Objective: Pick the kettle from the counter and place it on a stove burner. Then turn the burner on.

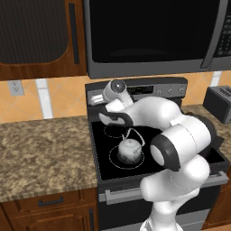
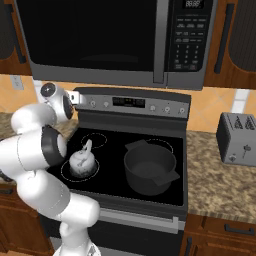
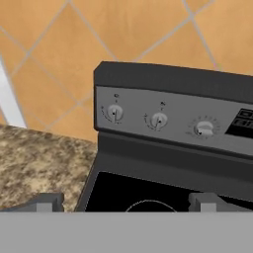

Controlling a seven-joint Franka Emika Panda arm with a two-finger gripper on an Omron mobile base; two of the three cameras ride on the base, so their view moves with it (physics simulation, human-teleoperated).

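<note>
— Pincer (image 3: pixel 126 201) is spread wide and empty, facing the stove's knobs (image 3: pixel 114 112), since I judge turning one is what's left.

— And the kettle (image 1: pixel 129 150)?

— Sitting inside the stove burner (image 1: pixel 113 160) ring (front left), off the worktop (image 1: pixel 45 149).

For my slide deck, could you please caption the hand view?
Open gripper faces the stove's control panel and its three knobs, above the black cooktop beside the counter.
</note>
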